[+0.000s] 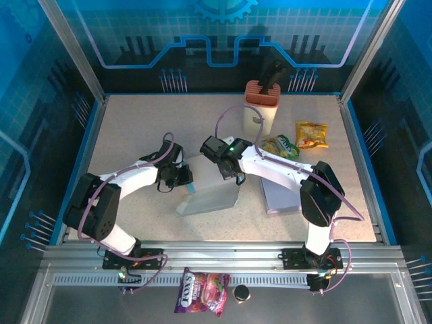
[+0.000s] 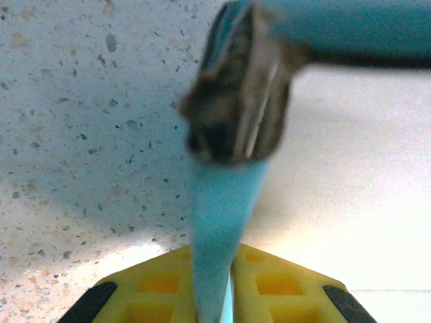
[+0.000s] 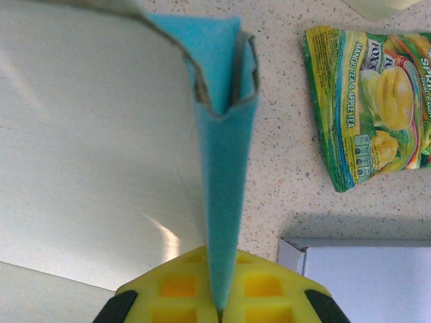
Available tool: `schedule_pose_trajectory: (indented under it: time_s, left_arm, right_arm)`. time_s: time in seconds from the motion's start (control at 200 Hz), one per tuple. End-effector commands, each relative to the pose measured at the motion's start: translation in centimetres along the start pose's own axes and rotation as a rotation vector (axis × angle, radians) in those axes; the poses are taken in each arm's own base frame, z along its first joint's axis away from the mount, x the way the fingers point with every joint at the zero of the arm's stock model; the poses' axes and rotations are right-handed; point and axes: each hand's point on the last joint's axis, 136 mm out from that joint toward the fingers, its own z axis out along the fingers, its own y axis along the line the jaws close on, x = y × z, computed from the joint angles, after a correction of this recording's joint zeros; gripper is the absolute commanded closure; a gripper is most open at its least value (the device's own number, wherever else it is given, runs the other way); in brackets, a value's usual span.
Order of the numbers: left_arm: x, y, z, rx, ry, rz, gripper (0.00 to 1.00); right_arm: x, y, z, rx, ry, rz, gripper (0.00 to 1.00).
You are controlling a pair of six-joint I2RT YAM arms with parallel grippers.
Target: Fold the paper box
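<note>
Paper box (image 1: 210, 194): grey-white card, blue inside, held tilted and partly folded over the speckled table (image 1: 135, 128) by the right gripper, spanning the space between both sets of jaws.
Right gripper (image 3: 219, 262): jaws clamped tight on a blue flap that runs straight out from between the pads; the box's white panel lies left of the jaws.
Left gripper (image 2: 217, 262): jaws narrow about another blue flap; whether they actually press it is unclear, the view being blurred.
Green sweet packet (image 3: 367, 101): ahead and right of the right jaws.
Flat white carton (image 3: 363, 269): just right of them.
</note>
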Motion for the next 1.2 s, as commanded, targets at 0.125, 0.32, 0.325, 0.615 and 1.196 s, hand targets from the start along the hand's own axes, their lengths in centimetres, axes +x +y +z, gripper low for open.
schedule_pose_trajectory:
  time_s: [0.125,0.32,0.325,0.615,1.196]
  left_arm:
    - [0.0,1.0,0.5,-0.077,-0.024,-0.001,0.87]
    - [0.8,2.2,0.5,-0.215,-0.020,-0.016,0.89]
    - [0.9,2.3,0.5,-0.218,-0.020,-0.016,0.89]
    - [1.9,3.7,1.2,-0.324,-0.002,-0.061,1.00]
    - [0.4,2.5,-0.8,-0.283,-0.107,-0.003,0.77]
  right_arm:
    - [0.3,0.8,-0.6,0.009,0.001,-0.023,1.00]
    - [0.3,1.1,-1.0,0.011,-0.012,-0.033,1.00]
    - [0.2,1.1,-1.0,0.011,-0.013,-0.033,1.00]
    - [0.3,1.6,-1.2,0.001,-0.024,-0.045,1.00]
    - [0.4,1.7,-1.2,-0.002,-0.023,-0.051,1.00]
